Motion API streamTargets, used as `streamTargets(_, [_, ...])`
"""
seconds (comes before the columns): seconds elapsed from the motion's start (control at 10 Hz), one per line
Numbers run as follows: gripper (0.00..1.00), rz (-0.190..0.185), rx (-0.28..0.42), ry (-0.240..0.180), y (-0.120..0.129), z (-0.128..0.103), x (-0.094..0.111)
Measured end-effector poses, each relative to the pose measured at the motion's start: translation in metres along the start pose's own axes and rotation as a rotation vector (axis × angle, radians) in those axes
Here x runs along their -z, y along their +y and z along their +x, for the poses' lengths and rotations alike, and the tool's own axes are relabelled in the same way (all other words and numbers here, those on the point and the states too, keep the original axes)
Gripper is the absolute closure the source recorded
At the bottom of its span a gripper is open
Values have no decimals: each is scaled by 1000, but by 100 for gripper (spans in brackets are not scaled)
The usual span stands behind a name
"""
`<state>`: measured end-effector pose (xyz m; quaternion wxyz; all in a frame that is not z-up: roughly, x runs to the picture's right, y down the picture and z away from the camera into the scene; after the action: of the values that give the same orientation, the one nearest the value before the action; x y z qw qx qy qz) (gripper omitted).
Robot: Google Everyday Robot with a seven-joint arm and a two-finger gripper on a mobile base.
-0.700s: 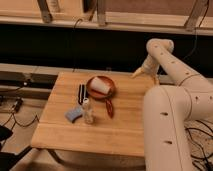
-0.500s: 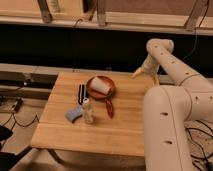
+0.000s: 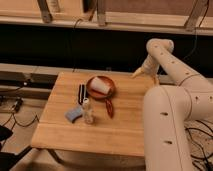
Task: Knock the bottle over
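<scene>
The bottle (image 3: pixel 88 111) is small, slender and clear with a pale cap. It stands upright on the wooden table (image 3: pixel 125 125), just right of a blue sponge (image 3: pixel 74 114). My gripper (image 3: pixel 137 74) is at the end of the white arm, over the table's far right edge, well to the right of and behind the bottle. It touches nothing.
A white cup (image 3: pixel 100 87) lies on a reddish-brown frying pan behind the bottle. A black object (image 3: pixel 81 93) lies left of the pan, whose red handle points to the front right. My white arm (image 3: pixel 170 120) fills the right side. Cables lie on the floor at left.
</scene>
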<state>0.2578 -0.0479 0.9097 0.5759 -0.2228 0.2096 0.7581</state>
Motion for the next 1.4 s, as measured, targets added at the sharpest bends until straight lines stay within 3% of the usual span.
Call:
streamTargets(0.7, [22, 0, 0, 0, 0, 0, 0])
streamTargets(1.2, [67, 0, 0, 0, 0, 0, 0])
streamTargets(1.4, [89, 7, 5, -1, -1, 0, 0])
